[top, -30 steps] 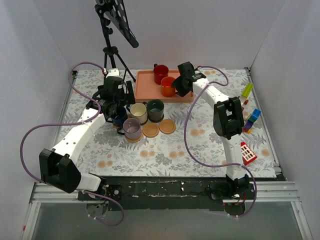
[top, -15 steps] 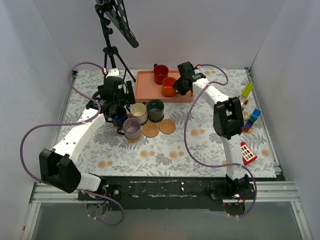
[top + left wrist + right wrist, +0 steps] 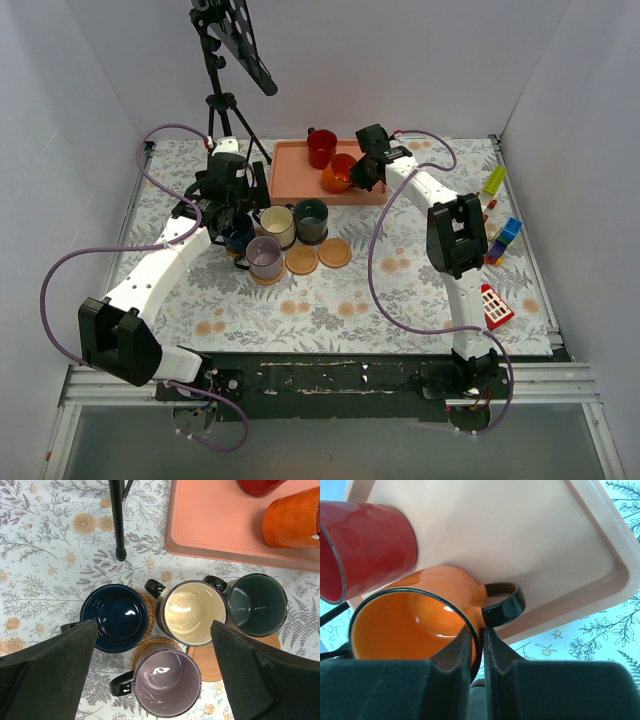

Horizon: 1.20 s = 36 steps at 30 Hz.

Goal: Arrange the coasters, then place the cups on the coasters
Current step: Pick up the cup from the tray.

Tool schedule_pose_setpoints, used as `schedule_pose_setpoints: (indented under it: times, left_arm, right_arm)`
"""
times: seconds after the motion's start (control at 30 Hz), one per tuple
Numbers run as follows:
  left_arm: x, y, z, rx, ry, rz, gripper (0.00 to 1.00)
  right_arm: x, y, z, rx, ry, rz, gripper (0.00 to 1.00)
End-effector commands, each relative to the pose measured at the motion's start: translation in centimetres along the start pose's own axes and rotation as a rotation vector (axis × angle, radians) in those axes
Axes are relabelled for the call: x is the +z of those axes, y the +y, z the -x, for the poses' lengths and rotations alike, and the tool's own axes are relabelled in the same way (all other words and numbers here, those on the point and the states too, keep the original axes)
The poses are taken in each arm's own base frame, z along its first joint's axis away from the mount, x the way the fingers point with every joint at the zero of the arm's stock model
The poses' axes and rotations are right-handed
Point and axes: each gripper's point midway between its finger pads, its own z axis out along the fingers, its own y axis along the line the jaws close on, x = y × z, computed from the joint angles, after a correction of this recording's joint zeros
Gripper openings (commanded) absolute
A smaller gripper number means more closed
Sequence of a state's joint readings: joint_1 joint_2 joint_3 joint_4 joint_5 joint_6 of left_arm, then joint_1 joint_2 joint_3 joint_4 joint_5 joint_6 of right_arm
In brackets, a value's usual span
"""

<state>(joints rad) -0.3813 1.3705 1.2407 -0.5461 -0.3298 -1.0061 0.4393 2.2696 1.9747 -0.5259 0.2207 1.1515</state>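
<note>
Where floral cloth (image 3: 330,300) meets white walls (image 3: 400,60), left jaws gape; right jaws pinch orange cup (image 3: 410,625).

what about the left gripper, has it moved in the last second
No. The left gripper sits at the same spot beside the tripod, open over the grouped cups.

The left arm (image 3: 165,260) and the right arm (image 3: 465,305) are built of white tubular links joined by chunky black joint housings. A thin lilac cable (image 3: 43,295) loops loosely alongside each. The left gripper (image 3: 152,640) and the right gripper (image 3: 477,647) carry matte black, wedge-shaped fingers (image 3: 50,680).
</note>
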Motion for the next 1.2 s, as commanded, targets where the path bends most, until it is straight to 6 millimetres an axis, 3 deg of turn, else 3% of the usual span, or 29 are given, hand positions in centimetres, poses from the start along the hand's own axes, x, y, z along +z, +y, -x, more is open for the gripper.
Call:
schedule_pose_setpoints:
  times: [0.0,0.07,0.33,0.63,0.97,1.17]
  left_arm:
    - [-0.4,0.1,1.7,-0.005,-0.043,0.008,0.98]
    - [-0.4,0.1,1.8,-0.006,-0.045,0.008,0.98]
    - [-0.3,0.1,2.0,-0.002,-0.044,0.013,0.98]
    - [-0.2,0.0,2.2,0.0,-0.045,0.014,0.98]
    - [-0.4,-0.3,2.5,-0.005,-0.05,-0.003,0.98]
    - [-0.7,-0.8,2.9,-0.015,-0.049,-0.029,0.98]
  right_arm:
    - [-0.8,2.3,1.0,0.053,-0.011,0.069,0.12]
    - [-1.2,3.0,1.4,0.054,-0.023,0.097,0.01]
    - [-2.4,4.9,3.4,0.03,-0.081,0.183,0.01]
    - [-7.3,9.6,8.9,-0.137,-0.308,0.355,0.01]
    - [-10.0,8.9,10.4,-0.189,-0.377,0.357,0.01]
    - [-14.7,9.3,12.0,-0.349,-0.47,0.399,0.01]
